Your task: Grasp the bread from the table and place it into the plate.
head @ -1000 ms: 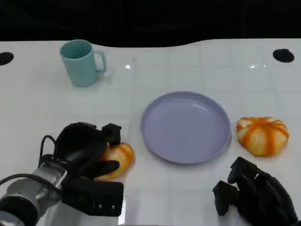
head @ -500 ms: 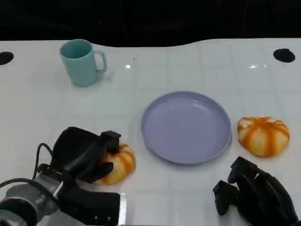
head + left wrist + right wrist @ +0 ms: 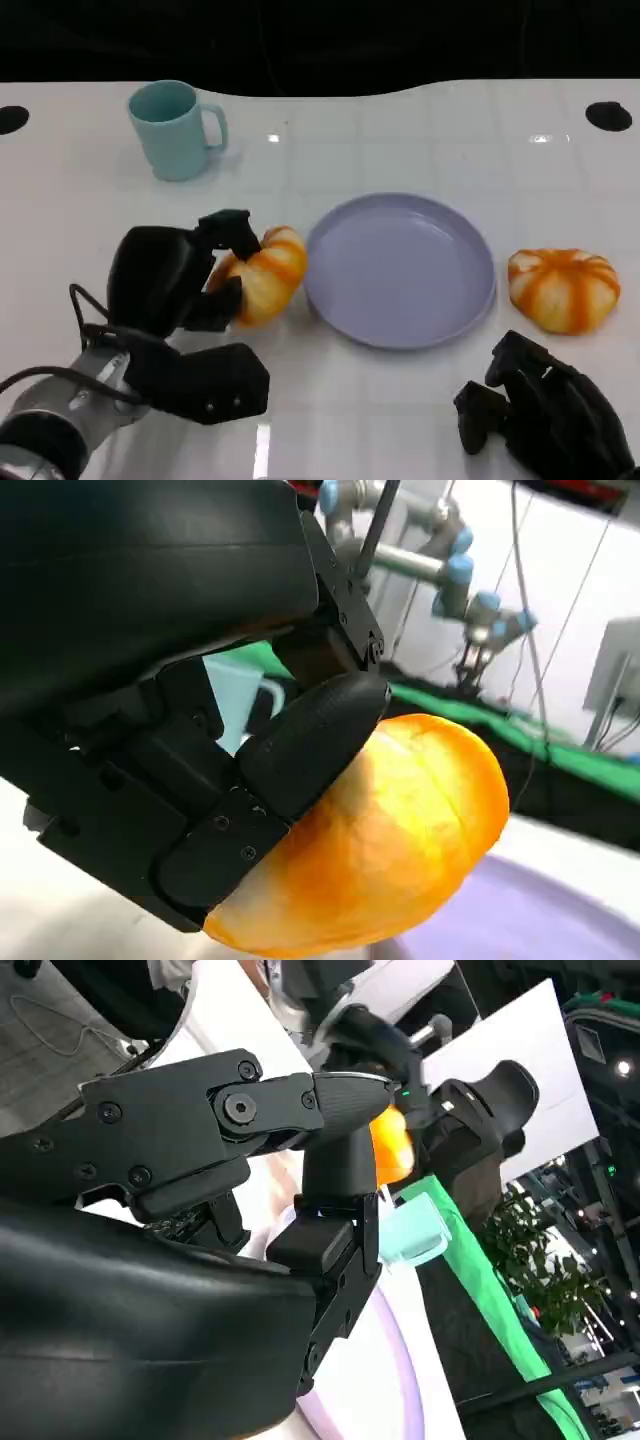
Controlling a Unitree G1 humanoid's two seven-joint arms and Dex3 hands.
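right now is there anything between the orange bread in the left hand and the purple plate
Nothing visible. The left hand holds the orange striped bread roll just beside the round lilac plate, whose near rim is bare. The teal mug stands well off that path.

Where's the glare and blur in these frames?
Head view: sharp, with small ceiling-light glints on the glossy table near the far edge and a faint sheen below the left hand. Left wrist view: bread slightly soft, background blurred. Right wrist view: fingers crisp, background bright.
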